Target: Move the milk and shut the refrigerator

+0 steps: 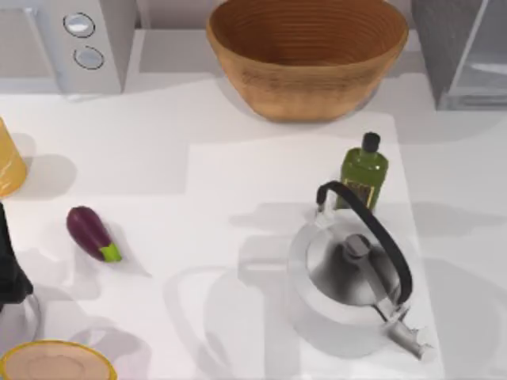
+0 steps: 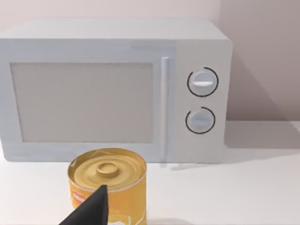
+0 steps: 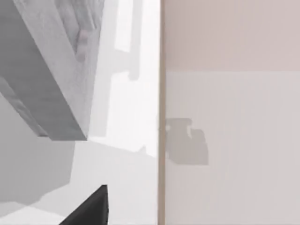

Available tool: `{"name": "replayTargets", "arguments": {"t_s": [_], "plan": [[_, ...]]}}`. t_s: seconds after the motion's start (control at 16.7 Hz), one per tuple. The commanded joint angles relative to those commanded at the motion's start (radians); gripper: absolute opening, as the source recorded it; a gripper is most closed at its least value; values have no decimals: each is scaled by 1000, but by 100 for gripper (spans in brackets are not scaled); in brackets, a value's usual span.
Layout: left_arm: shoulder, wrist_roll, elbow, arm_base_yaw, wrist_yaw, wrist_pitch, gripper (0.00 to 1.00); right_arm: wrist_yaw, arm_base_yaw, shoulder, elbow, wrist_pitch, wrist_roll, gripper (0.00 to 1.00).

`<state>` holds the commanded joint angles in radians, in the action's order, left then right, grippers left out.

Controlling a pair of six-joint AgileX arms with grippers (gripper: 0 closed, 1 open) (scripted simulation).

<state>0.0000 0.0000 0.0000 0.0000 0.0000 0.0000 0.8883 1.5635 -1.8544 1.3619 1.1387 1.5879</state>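
Fridge [image 1: 467, 55]: far right corner of the bench [image 1: 238, 198], cut by the frame; its pale door panel seems to stand away from the grey body, so I judge it not yet shut
Milk: no carton on the bench in the top view; whether it sits inside the fridge I cannot tell
Progress: the move may be done, the door closing looks left
Right hand [image 3: 89, 208]: one dark finger at the wrist view's edge, near the fridge's grey wall [image 3: 47, 79]; released or clenched, I cannot tell
Left hand [image 2: 91, 211]: parked by the bench's left edge, one dark finger before a yellow can [image 2: 108, 185] facing the microwave [image 2: 112, 89]; grip state unclear
Left arm [image 1: 12, 269]: dark mass at the left edge
Hard to read: the fridge interior
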Motion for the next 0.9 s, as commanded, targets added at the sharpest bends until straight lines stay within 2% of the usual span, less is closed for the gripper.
{"name": "replayTargets", "arguments": {"t_s": [0.36,0.54,0.72,0.9], "plan": [[0,0,0,0,0,0,100,-86,-299,-12,-14,-394,-515,100],[0,0,0,0,0,0,100,-114,-442,-6,-27,-585,-721,100],[0,0,0,0,0,0,100,-129,-560,7,-44,-742,-865,100],[0,0,0,0,0,0,100,-134,-627,19,-57,-827,-936,100]]}}
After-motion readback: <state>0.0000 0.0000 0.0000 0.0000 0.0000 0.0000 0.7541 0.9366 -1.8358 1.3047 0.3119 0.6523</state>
